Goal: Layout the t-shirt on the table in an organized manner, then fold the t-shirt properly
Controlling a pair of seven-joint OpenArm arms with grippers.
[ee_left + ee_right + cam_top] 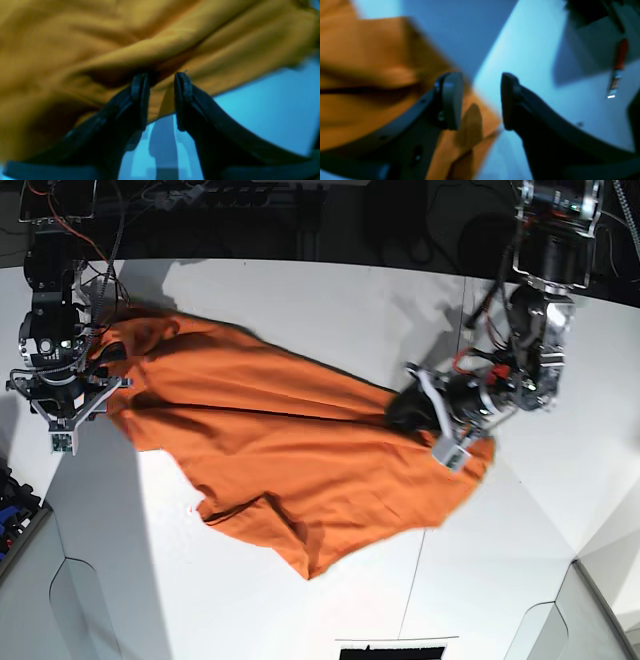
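orange t-shirt (290,460) spread on table (300,300)

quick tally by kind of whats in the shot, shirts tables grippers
t-shirt: 1, orange
table: 1, white
grippers: 2, the left gripper and the right gripper
total: 4

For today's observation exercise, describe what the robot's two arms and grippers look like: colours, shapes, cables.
Both arms are dark metal with exposed silver brackets and loose red and black cables. The left gripper has two black, curved fingers with flat ribbed pads. The right gripper has similar curved dark fingers; one pad looks grey. In the base view, small white parts show near each wrist.
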